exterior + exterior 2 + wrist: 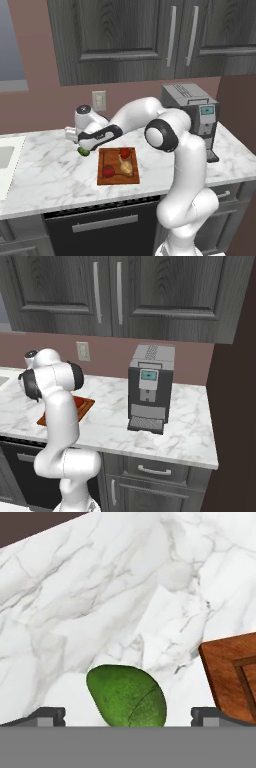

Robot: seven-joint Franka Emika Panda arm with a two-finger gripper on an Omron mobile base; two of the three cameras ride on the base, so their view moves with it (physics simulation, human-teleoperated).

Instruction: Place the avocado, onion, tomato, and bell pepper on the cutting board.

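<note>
The step in hand looks like the pickup of the avocado [127,696], the last piece off the cutting board [118,166]. In the hand view the green fruit lies at the bottom centre of the frame on the marble counter [100,602], between the two dark fingertips [47,716] of the gripper [129,717], which stand wide apart at the lower left and lower right, neither one touching it. The pincer is fully open and holds nothing. A corner of the reddish-brown board shows at the right edge of that frame, near the avocado but apart from it.

In the left base view the avocado [83,151] peeks out under the hand just left of the board's upper left corner. On the board sit two red items [108,170] and the tan onion [127,168], so three of four seem placed.

The next move probably calls for a short descent until the fingers straddle the fruit, then closing on it; its smooth rounded sides could slip if gripped off centre. A lift and a short carry rightward onto the board would follow.
</note>
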